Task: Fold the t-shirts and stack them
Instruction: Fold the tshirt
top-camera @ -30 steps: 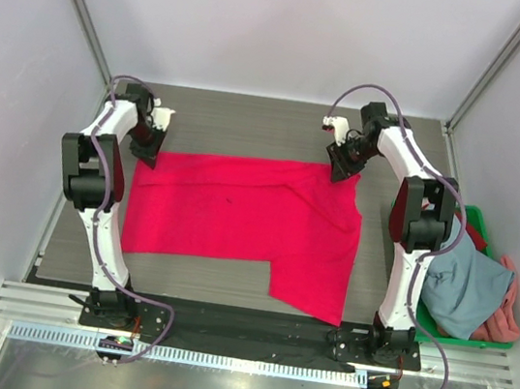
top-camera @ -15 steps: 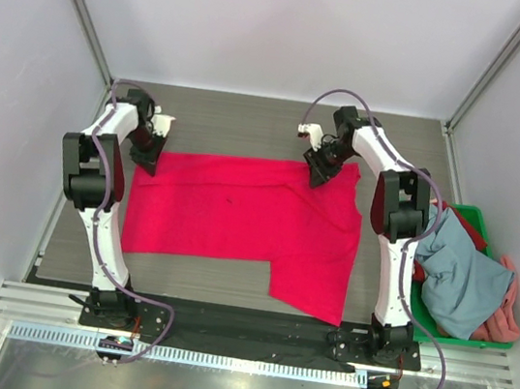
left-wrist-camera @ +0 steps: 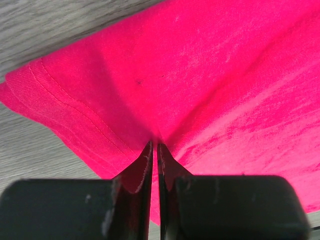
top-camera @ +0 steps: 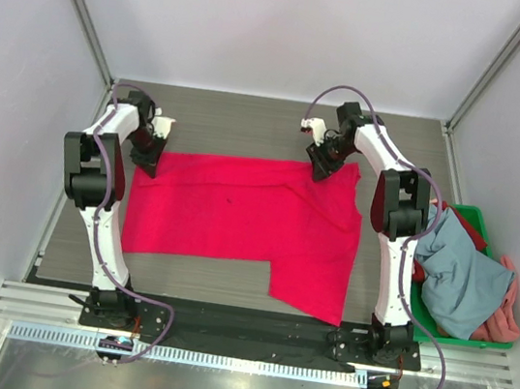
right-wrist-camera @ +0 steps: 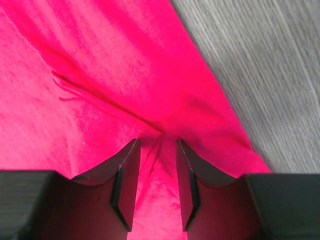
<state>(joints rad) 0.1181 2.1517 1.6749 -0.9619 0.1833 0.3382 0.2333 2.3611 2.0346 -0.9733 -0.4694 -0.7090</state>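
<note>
Pinching the far-left corner of the crimson-red t-shirt (top-camera: 237, 216) in the left gripper (top-camera: 150, 164), pressing together on a raised fold just inside the stitched hem. Straddling a ridge of the same shirt along its far edge, towards the right corner, with the right gripper (top-camera: 320, 171), standing partly spread with cloth filling the gap; not possible to tell whether clamping it or merely sitting around it. Lying mostly flat on the grey wood-grain table (top-camera: 232, 117), stretching between the two arms, with one flap reaching towards the near edge on the right side. Sitting apart at the right, beside the right arm's base: a green plastic crate (top-camera: 473, 340), holding a grey-blue t-shirt (top-camera: 463, 279) and a salmon-pink t-shirt (top-camera: 509, 312) spilling over its right rim.
</note>
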